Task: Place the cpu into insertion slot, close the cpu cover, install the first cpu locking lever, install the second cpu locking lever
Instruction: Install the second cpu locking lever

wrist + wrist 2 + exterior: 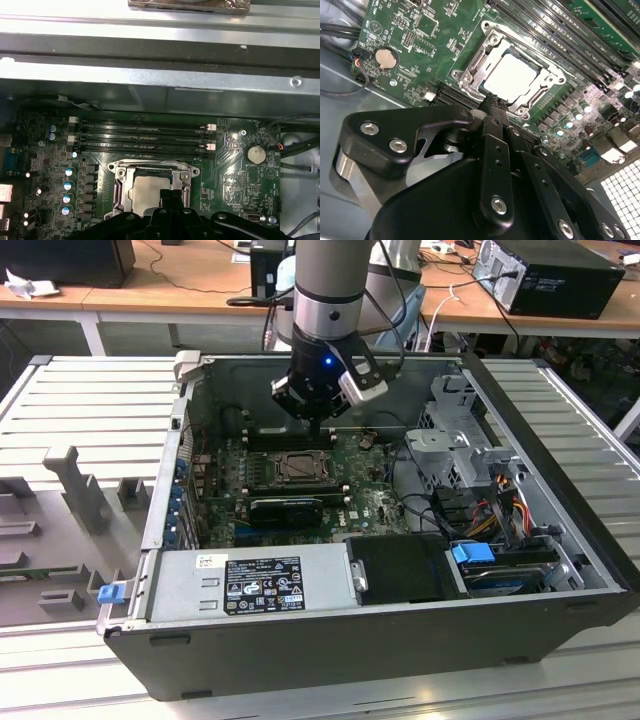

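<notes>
We're looking down into the open computer case [560,490], and the gripper [318,420] hangs from the arm in the upper middle of the exterior view, right over the green motherboard [370,495]. Just below it in that frame sits the insertion slot [298,468], with the long black RAM slots [285,438] just above it and more below.

In the second wrist view the picture sharpens up. The cpu [511,76] lies flat in the insertion slot [462,77], its pale metal face showing through the window of the cpu cover [492,39], upper centre of the frame. The cover looks to be lying down around the chip. The gripper [492,102] pokes up from the lower half of the frame, its dark fingers [496,112] drawn close together into one narrow tip at the near edge of the socket. We see nothing held between them. Whether the tip touches the socket rim, we can't tell.

The first wrist view gives us the same story: cpu [147,192] lower centre, framed by the cover [155,166], with the gripper [172,196] overlapping the chip's edge. A round coin battery [256,153] sits at right of that frame.
</notes>
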{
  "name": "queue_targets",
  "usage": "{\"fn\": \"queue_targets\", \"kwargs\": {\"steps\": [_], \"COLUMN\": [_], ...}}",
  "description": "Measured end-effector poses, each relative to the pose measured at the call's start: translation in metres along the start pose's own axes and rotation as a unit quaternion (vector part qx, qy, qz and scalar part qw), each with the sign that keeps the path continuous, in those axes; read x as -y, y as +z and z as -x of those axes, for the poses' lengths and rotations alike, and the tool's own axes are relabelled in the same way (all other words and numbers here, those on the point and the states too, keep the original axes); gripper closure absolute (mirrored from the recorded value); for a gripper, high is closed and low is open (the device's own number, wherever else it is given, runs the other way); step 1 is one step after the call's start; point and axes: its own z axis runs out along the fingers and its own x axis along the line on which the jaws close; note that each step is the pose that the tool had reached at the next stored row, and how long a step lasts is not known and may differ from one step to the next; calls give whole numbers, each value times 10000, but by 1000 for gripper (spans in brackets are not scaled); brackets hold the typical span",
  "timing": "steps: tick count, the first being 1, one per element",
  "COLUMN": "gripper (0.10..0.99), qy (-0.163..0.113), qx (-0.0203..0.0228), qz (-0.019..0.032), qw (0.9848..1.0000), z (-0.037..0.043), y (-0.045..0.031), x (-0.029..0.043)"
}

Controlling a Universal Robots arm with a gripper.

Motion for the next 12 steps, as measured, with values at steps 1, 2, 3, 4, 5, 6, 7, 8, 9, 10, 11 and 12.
{"fn": "queue_targets", "kwargs": {"steps": [1,2,3,4,5,6,7,8,9,10,11,12], "gripper": [980,980,980,980,980,980,980,980,980,980,980,980], "qy": [-1,0,0,0,0,0,0,0,0,1,0,0], "qx": [-1,0,-1,-1,-1,-1,-1,0,-1,-1,-1,-1], "qz": [-1,-1,-2,-1,-1,-1,-1,-1,-1,-2,-1,-1], "qw": [10000,10000,10000,10000,10000,10000,10000,10000,10000,10000,10000,10000], "z": [0,-1,-3,-5,-6,-7,-7,-8,-9,-10,-10,-11], "y": [-2,-3,-7,-9,-10,-11,-12,-13,-14,-15,-16,-17], "x": [9,23,70,91,109,133,147,162,178,191,204,217]}}
